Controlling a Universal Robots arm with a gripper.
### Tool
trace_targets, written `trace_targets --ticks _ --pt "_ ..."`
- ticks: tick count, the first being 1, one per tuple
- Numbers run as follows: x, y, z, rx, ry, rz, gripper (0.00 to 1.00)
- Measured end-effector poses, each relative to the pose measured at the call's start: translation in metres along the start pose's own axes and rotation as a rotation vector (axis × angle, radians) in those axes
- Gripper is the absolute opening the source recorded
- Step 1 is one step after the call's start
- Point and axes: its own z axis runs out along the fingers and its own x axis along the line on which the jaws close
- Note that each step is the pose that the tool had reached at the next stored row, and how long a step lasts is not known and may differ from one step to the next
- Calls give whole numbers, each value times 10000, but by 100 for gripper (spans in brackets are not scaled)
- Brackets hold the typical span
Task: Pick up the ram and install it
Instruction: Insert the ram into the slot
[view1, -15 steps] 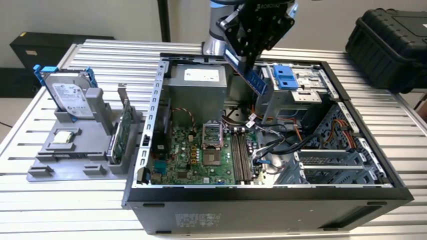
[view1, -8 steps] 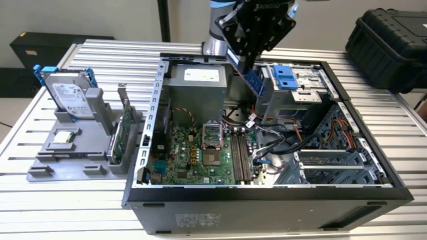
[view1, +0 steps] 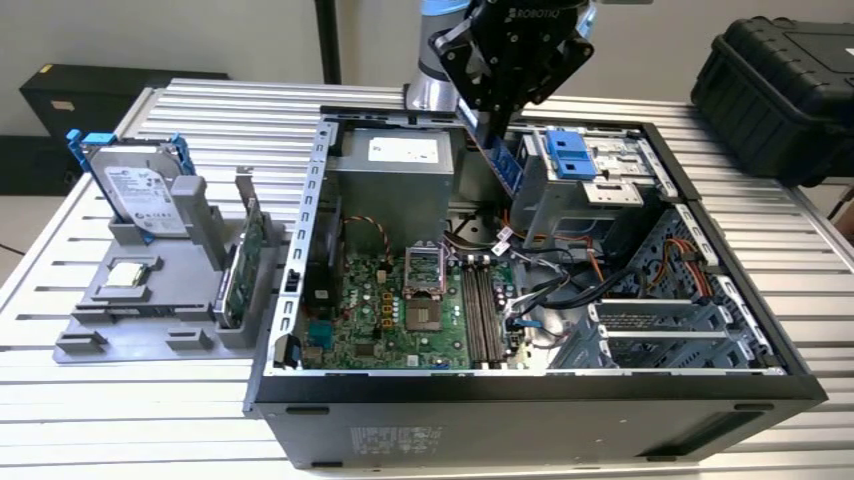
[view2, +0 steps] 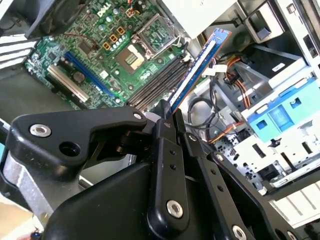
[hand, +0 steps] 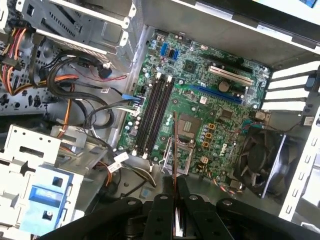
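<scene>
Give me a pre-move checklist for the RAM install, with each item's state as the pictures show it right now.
1. RAM stick held in the gripper: ok, the fingers are shut on its middle in the second wrist view.
2. Stick clear of the case: ok, in the exterior view it hangs above the open computer case, touching nothing.
3. Memory slots empty: ok, the first wrist view shows all of them unfilled.
4. Stick parallel to the slots: ok, roughly, in the first wrist view.
5. Stick directly over a slot: not ok, it appears offset toward the processor socket.
6. Slot end latches open: cannot tell.
7. Loose cables clear of the slots: ok, they lie beside them.
</scene>
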Motion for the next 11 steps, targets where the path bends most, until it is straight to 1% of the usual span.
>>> trace_targets --ticks 8,11 --pt "0 0 7 43 1 813 0" --pt "1 0 14 49 14 957 0"
